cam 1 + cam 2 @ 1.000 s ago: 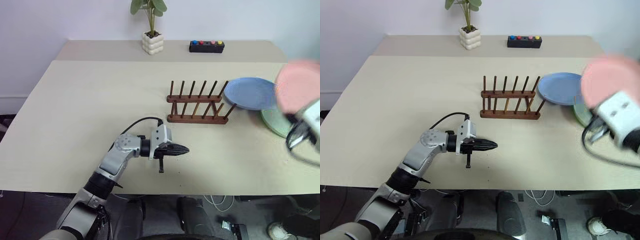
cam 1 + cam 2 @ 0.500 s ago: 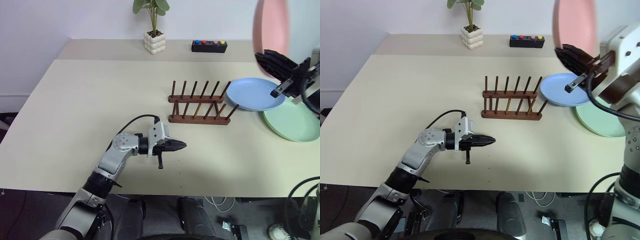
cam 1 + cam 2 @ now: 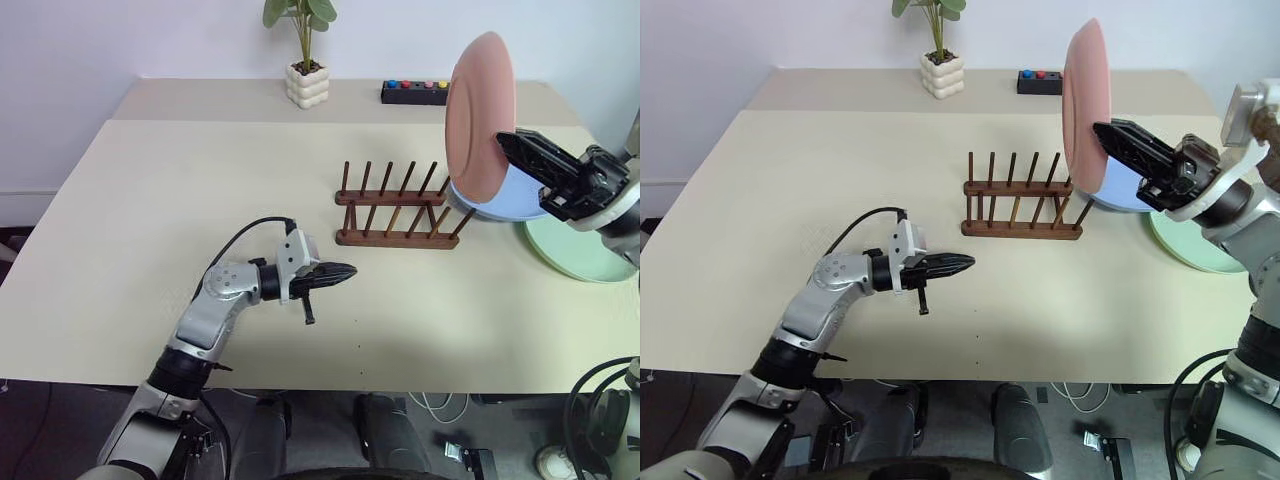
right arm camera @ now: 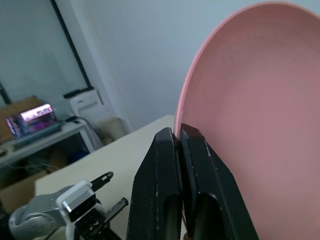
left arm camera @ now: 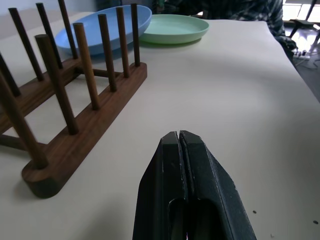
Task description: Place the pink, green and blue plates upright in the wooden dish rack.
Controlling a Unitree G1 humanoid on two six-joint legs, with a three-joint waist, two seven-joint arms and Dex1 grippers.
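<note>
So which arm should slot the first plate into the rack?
Right. Its claw is shut on the pink plate, held upright above the rack's right end. The left claw is shut, holding nothing.

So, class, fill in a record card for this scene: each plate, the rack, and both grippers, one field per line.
pink plate: upright in the air, edge pinched by right gripper, above rack's right end
blue plate: tilted, edge resting on green plate's rim, beside rack
green plate: flat on table, right of blue
rack: no plates in it
left gripper: shut, holding nothing
</note>
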